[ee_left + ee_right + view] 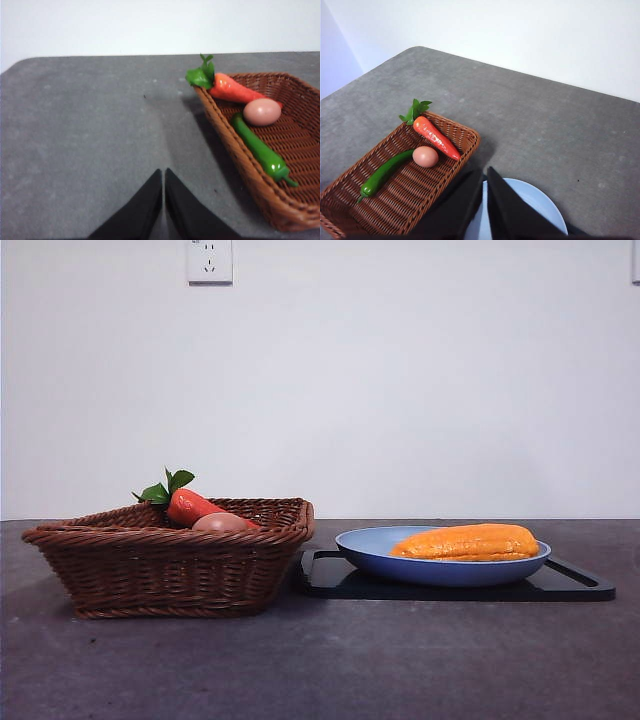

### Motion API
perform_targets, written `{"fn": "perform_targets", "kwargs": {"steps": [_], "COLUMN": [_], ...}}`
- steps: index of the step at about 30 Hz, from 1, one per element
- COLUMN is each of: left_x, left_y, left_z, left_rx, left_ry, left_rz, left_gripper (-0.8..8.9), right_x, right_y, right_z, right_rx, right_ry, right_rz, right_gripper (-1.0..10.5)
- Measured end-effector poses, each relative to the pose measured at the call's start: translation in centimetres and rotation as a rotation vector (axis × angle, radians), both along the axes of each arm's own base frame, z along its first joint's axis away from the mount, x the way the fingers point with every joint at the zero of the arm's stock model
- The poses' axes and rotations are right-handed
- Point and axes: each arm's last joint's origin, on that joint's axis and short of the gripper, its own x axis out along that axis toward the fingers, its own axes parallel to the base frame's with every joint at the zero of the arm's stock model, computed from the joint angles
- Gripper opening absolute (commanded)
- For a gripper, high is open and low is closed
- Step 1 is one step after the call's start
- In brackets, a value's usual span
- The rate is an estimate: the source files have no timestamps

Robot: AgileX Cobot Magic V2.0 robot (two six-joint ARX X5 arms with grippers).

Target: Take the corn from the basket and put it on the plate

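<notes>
The orange-yellow corn [466,542] lies lengthwise in the blue plate [380,550], right of the brown wicker basket [150,575]. No arm shows in the front view. My left gripper [164,172] is shut and empty above bare table beside the basket [240,160]. My right gripper [484,171] is shut and empty, high over the plate [540,210] near the basket's corner [465,145]. The corn is hidden in both wrist views.
The basket holds a red carrot with green leaves [436,136], a pinkish egg-like item [425,156] and a green pepper [385,172]. A flat black tray [570,585] lies under the plate. The grey table [85,130] meets a white wall behind.
</notes>
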Motion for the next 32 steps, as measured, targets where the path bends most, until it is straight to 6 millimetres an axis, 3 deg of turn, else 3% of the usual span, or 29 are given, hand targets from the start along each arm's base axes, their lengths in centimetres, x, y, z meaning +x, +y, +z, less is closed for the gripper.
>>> {"fn": "perform_targets", "kwargs": {"steps": [32], "left_x": [-0.37], "left_y": [-0.04], "left_z": [-0.49], "left_rx": [-0.030], "left_ry": [-0.007], "left_rz": [0.007], "left_gripper": [0.08], "right_x": [0.00], "right_y": [0.00], "right_z": [0.00], "right_rx": [0.000], "right_ry": [0.000], "right_rz": [0.000], "right_gripper": [0.0]}}
